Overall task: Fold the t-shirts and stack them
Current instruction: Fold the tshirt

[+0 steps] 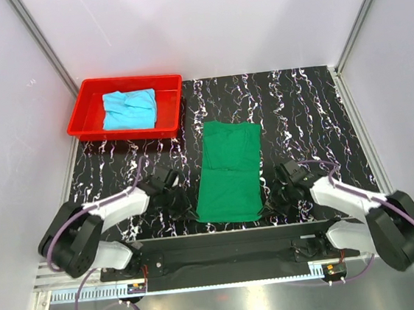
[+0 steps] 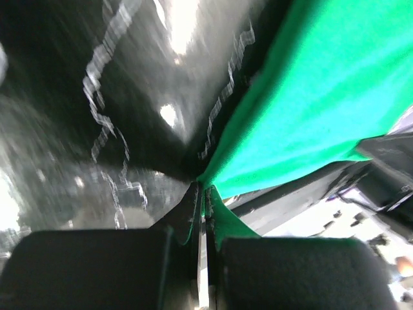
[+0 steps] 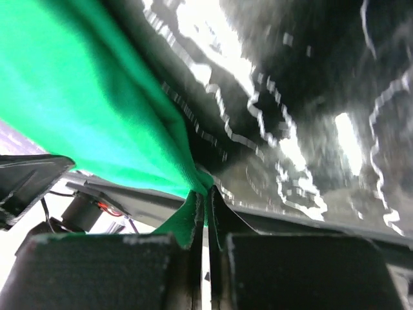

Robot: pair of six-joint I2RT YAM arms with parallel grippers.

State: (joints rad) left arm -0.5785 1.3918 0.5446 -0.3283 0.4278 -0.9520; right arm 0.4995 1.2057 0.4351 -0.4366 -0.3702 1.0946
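Observation:
The dark green t-shirt (image 1: 230, 169) lies folded into a long narrow strip on the black marbled table, collar end far, hem near. My left gripper (image 1: 188, 203) is shut on the shirt's near left corner; the wrist view shows green cloth (image 2: 310, 97) pinched between the fingers (image 2: 187, 210). My right gripper (image 1: 272, 196) is shut on the near right corner, with green cloth (image 3: 84, 103) pinched between its fingers (image 3: 219, 210). The light cyan-blue t-shirt (image 1: 129, 109) lies crumpled in the red tray (image 1: 83, 103) at the far left.
The red tray stands at the table's far left corner. White walls and metal posts close in the table on three sides. A black rail (image 1: 231, 241) with the arm bases runs along the near edge.

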